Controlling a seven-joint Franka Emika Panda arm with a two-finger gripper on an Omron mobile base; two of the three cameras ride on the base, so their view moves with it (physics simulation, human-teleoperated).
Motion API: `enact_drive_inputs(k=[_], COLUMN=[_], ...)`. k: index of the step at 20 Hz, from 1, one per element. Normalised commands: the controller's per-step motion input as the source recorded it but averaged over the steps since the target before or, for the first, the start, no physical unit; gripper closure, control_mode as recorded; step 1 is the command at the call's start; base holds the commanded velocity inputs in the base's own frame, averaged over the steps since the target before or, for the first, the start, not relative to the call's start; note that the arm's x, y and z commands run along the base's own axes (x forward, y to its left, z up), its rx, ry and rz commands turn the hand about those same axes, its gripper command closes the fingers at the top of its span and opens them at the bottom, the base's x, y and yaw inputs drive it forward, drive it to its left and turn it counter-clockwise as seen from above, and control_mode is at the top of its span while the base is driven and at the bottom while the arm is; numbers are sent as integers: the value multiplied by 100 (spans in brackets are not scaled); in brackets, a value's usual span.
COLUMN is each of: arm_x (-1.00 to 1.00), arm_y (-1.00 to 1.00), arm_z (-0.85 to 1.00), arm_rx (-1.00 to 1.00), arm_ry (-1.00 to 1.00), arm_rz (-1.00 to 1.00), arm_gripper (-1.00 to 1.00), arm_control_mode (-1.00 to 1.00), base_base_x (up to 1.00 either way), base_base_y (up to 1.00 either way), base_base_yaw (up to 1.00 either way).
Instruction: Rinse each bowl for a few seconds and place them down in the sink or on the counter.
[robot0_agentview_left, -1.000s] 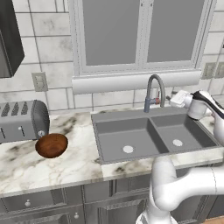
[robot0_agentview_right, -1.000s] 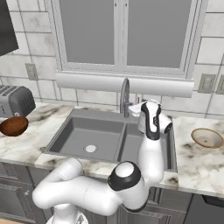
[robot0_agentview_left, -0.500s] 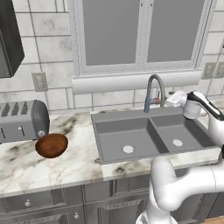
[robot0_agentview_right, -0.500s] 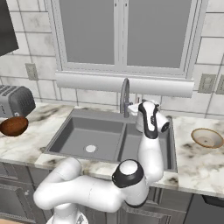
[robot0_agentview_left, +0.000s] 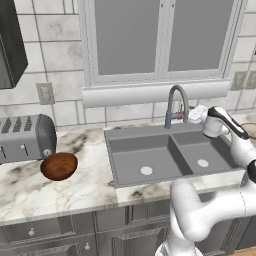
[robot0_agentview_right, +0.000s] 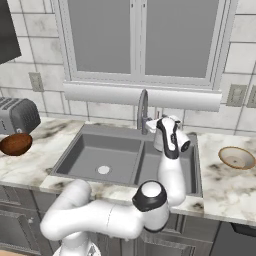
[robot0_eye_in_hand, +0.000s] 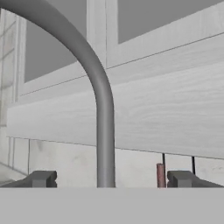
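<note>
Marble counter (robot0_agentview_left: 30, 192) holds the reddish-brown bowl (robot0_agentview_left: 59, 166) by the toaster (robot0_agentview_left: 25, 138), the beige bowl (robot0_agentview_right: 238, 157) right of the sink (robot0_agentview_left: 150, 160); the gripper (robot0_eye_in_hand: 111, 179), fingers apart and empty, faces the faucet (robot0_eye_in_hand: 98, 100), probably to start water.

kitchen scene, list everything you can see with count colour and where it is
reddish-brown bowl: 1, deep brown, wood-like, on the counter left of the sink, by the toaster
pale bowl: 1, beige-tan, shallow, on the counter right of the sink
sink: 1, matte grey, two basins with a round drain each, set in the counter
faucet: 1, grey curved gooseneck, behind the sink; close ahead in the hand view
counter: 1, white marble with grey and brown veins, over grey cabinets
toaster: 1, grey, far left on the counter
window: 1, grey panes, pale frame, above the sink
wall outlets: light, on the tiled wall
gripper: 1, dark tips apart, open, at the faucet, holding nothing
</note>
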Motion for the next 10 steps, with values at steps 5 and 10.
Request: enact_drive_inputs(k=[5,10], arm_x=[40,40], arm_y=[-4,-20], arm_z=[-13,-12], arm_rx=[0,2], arm_ry=[0,0], arm_rz=[0,0], arm_gripper=[-100,-100], arm_control_mode=[-100,-100], base_base_x=[0,0], base_base_y=[0,0], base_base_yaw=[0,0])
